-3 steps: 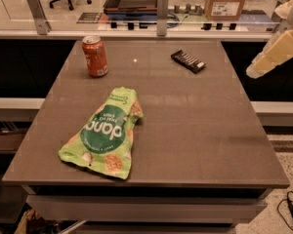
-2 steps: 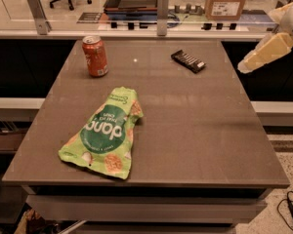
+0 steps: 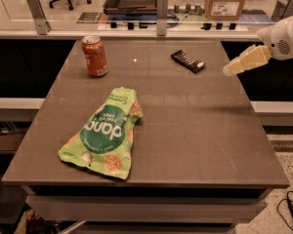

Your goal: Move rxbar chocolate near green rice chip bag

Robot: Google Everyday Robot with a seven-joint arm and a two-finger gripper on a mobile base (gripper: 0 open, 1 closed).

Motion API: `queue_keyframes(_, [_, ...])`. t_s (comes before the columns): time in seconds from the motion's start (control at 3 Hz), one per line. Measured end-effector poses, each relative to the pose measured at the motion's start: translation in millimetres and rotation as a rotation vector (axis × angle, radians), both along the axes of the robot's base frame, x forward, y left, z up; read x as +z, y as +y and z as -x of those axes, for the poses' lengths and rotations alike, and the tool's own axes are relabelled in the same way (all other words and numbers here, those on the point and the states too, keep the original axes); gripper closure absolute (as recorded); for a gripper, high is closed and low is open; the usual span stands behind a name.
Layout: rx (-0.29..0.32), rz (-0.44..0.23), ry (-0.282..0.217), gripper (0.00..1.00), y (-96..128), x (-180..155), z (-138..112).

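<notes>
Rxbar chocolate [image 3: 187,61] lies flat on the counter [image 3: 200,130], near the gripper [image 3: 233,68] and to its left, with its long axis slanting down toward the gripper's side. The gripper hovers by the counter's right edge, holding and touching nothing; how open it is cannot be told. The green rice chip bag [image 3: 105,133] lies farther left, well apart.

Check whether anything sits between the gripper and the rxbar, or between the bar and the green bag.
Nothing visible. The gripper hovers right of the rxbar, only bare table between. Bare table also runs from rxbar to bag; the can stands off that line.
</notes>
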State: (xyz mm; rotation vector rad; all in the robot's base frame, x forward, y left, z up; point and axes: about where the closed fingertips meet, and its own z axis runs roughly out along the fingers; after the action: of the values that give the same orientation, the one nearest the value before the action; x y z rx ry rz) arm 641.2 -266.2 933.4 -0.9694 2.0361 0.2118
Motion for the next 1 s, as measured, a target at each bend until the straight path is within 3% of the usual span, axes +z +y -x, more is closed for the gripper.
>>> queue_keyframes(0.33, [-0.062, -0.060, 0.053, 0.00, -3, -28, -11])
queue_keyframes(1.0, [-0.079, -0.117, 0.075, 0.00, 11, -47, -38])
